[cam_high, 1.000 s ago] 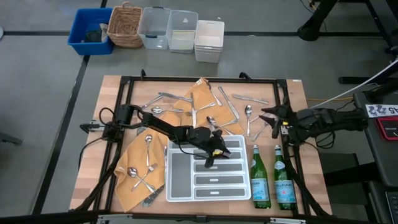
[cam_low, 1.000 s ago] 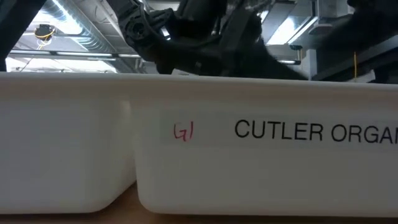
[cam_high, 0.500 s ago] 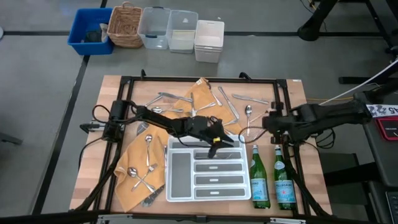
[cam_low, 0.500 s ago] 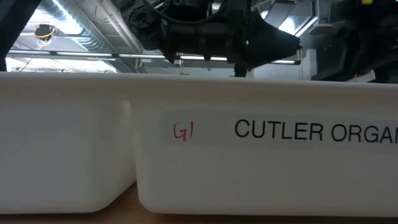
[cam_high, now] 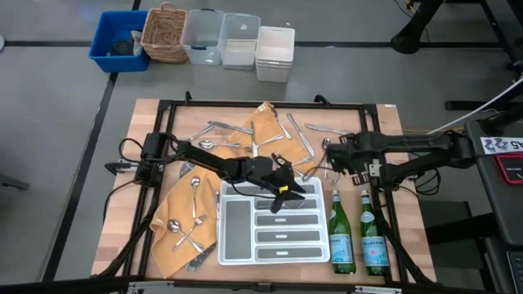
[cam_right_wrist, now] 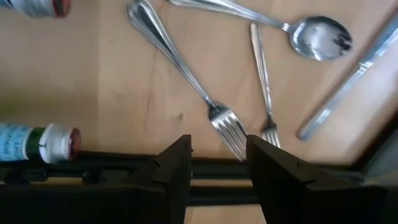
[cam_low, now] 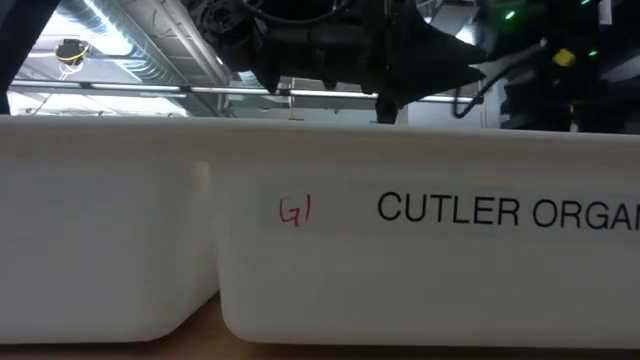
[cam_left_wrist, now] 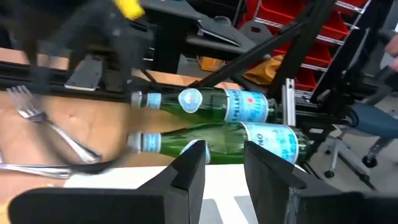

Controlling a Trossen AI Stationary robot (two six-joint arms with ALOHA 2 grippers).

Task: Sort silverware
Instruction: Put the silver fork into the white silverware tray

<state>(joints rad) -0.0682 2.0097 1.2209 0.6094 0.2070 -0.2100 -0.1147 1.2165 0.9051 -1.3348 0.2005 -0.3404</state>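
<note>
Scattered silverware (cam_high: 214, 128) covers the desk (cam_high: 147, 122) and cloth (cam_high: 173, 220). Left end effector (cam_high: 280, 189) hovers over the tray (cam_high: 237, 255), fingers apart, empty. Right end effector (cam_high: 330, 154) hangs with fingers apart above a fork (cam_right_wrist: 186, 72) near two bottles (cam_high: 342, 234). A crooked descent may pinch both forks or nudge a bottle.

A wooden desk (cam_high: 155, 114) stands on a grey floor (cam_high: 49, 163) crossed by dark seams. On the floor beyond the desk's far edge sit a blue bin (cam_high: 118, 41), a wicker basket (cam_high: 166, 34), two clear tubs (cam_high: 221, 37) and a white container (cam_high: 274, 53). The low view shows ceiling light strips (cam_low: 105, 22) and pale overhead ducts (cam_low: 130, 65). Red shelving bins (cam_left_wrist: 298, 25) and a blue chair seat (cam_left_wrist: 373, 118) stand behind in the left wrist view.
</note>
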